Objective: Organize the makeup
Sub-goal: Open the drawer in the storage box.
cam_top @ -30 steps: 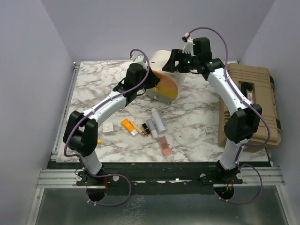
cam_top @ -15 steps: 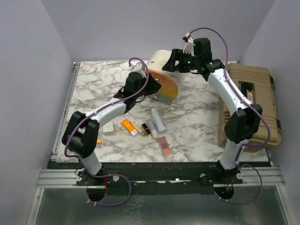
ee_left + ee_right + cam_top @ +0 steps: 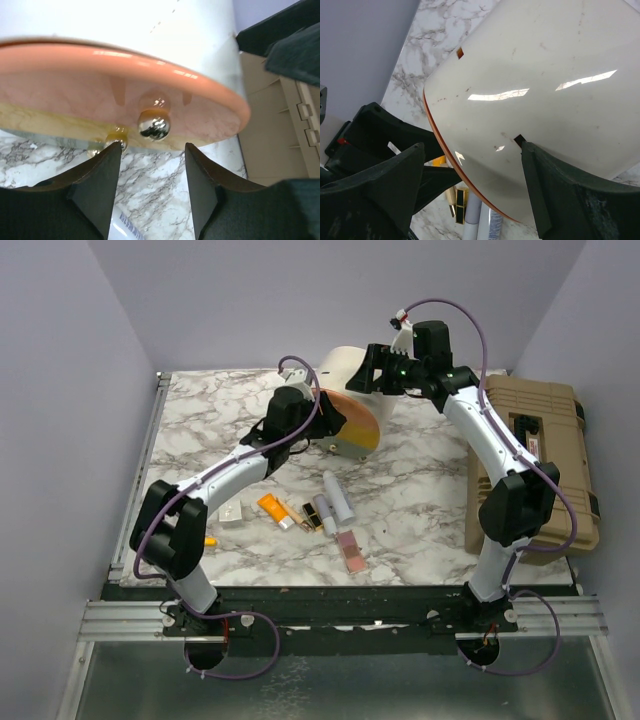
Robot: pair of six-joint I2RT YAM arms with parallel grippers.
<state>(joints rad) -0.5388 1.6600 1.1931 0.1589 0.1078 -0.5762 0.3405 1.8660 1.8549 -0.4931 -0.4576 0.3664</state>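
Observation:
The makeup lies loose on the marble: two white tubes (image 3: 336,496), gold-black lipsticks (image 3: 312,515), an orange tube (image 3: 271,508), a pink palette (image 3: 350,552) and a white compact (image 3: 232,512). Behind them a big cream case (image 3: 340,365) stands upright, its orange, yellow and grey drawers shut. My left gripper (image 3: 152,146) stands open just short of the orange drawer's shiny ball knob (image 3: 154,125), with only marble between its fingers. My right gripper (image 3: 471,145) is open at the case's cream wall (image 3: 535,75), one fingertip (image 3: 526,146) against it.
A tan toolbox (image 3: 530,460) fills the table's right side. Grey walls close in the back and both sides. A small orange piece (image 3: 210,540) lies near the left arm's elbow. The left gripper's black body (image 3: 385,135) shows beside the case in the right wrist view.
The left jaws have spread apart. The left wrist has shifted a little but the case has not moved. The right arm has not moved.

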